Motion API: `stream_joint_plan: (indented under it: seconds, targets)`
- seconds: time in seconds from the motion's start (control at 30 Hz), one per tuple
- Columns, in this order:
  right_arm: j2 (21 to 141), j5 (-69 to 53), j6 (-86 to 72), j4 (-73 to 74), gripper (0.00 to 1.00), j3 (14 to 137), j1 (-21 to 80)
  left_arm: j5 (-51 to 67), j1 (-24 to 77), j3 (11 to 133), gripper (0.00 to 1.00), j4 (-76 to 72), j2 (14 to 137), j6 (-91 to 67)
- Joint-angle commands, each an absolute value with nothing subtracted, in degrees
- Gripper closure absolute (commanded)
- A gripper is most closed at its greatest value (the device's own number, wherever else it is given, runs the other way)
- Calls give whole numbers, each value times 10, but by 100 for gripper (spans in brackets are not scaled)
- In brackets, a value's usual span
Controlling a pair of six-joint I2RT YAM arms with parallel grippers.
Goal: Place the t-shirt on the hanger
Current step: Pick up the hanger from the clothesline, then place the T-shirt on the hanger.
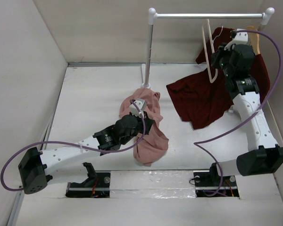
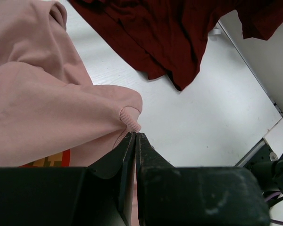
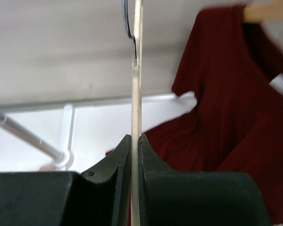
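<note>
The salmon-pink t-shirt [image 1: 148, 132] lies bunched on the table in the middle. My left gripper [image 1: 142, 109] is shut on its fabric at a ribbed hem; in the left wrist view the pink cloth [image 2: 47, 113] fills the left and the gripper [image 2: 135, 136] pinches it, with a bit of orange print low left. The pale cream hanger [image 1: 209, 52] hangs below the rail at the back right. My right gripper [image 1: 216, 59] is shut on it; in the right wrist view the thin cream bar [image 3: 137, 70] runs up from the gripper [image 3: 135, 137] to its metal hook.
A dark maroon t-shirt [image 1: 203, 96] hangs on a tan wooden hanger [image 1: 253, 35] and drapes onto the table at the right. A white rail [image 1: 207, 15] on a white post [image 1: 148, 52] stands at the back. White walls enclose the table.
</note>
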State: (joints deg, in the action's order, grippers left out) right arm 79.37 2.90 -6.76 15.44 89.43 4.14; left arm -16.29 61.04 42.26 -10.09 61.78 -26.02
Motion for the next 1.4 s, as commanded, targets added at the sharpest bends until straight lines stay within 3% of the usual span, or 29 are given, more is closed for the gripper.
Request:
stream_joint_plan:
  seconds: [0.0,0.4,0.6,0.77,1.37]
  targets:
    - [741,-23,-102,79,100,842,39,-183,606,461,100,-135,602,-237]
    - [542,-95,-153,83,100,633,161,-52,455,463,100,-219,657,-265]
    - [356,-116,-197,190,100,493,242,-43,425,490,100,-231,689,-261]
    - [266,-136,-239,293,100,460,307,-15,384,504,100,-234,706,-270]
    - [294,-154,-236,284,100,446,345,-17,372,515,100,-208,678,-272]
